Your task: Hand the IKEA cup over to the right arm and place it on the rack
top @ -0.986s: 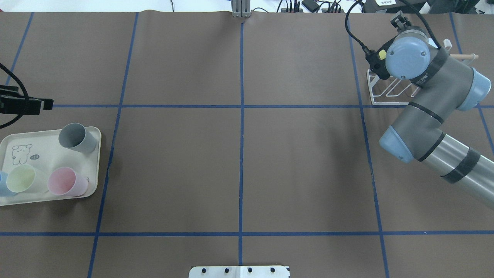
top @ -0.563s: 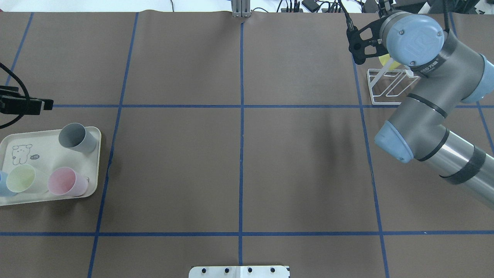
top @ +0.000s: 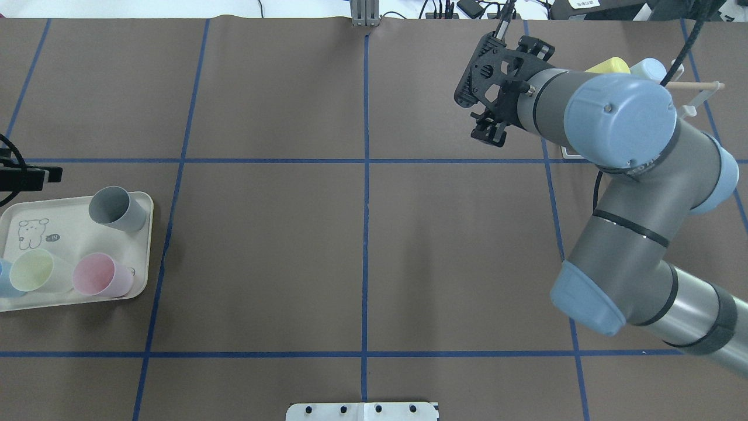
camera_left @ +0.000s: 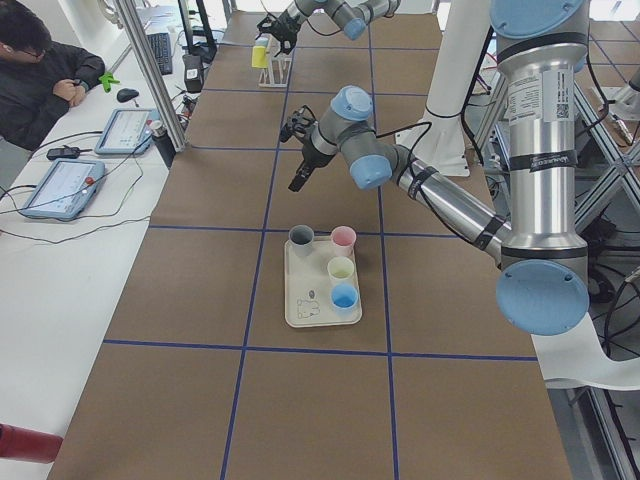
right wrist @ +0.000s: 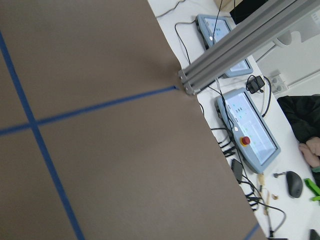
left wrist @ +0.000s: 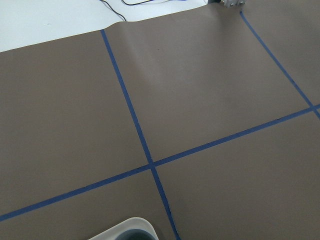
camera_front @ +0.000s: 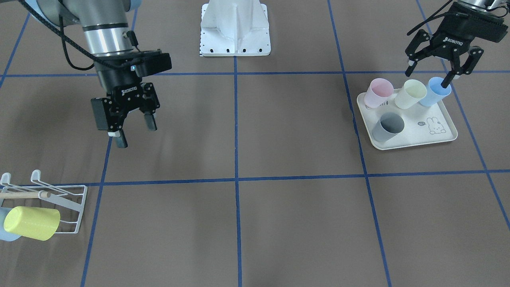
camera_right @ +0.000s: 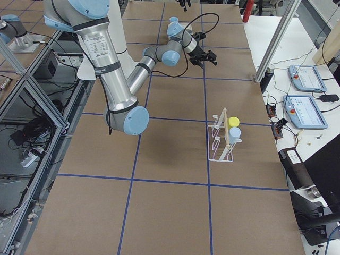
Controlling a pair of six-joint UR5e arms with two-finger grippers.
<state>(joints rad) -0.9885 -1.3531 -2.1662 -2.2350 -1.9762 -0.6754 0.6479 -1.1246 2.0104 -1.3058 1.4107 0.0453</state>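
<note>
Two cups hang on the white wire rack [camera_front: 75, 207]: a yellow cup [camera_front: 32, 223] and a light-blue one [camera_front: 4, 235] behind it. The overhead view shows the yellow cup [top: 610, 64] past the right arm. My right gripper [camera_front: 134, 132] is open and empty above bare table, away from the rack. On the cream tray [camera_front: 438, 137] stand pink [camera_front: 378, 92], pale-green [camera_front: 412, 93], blue [camera_front: 436, 91] and grey [camera_front: 388, 126] cups. My left gripper [camera_front: 432, 73] hangs open above the tray's cups, its fingertips towards the grey cup's end.
The robot's white base [camera_front: 235, 32] is at the table's robot side. A person sits at a side bench with tablets [camera_left: 70, 185]. An aluminium post [camera_right: 276, 48] stands by the table's far edge. Blue tape lines grid the brown table cover.
The right arm has drawn back from the rack toward the table's middle, leaving the yellow cup hanging there. The left gripper has edged further left in the overhead view.
</note>
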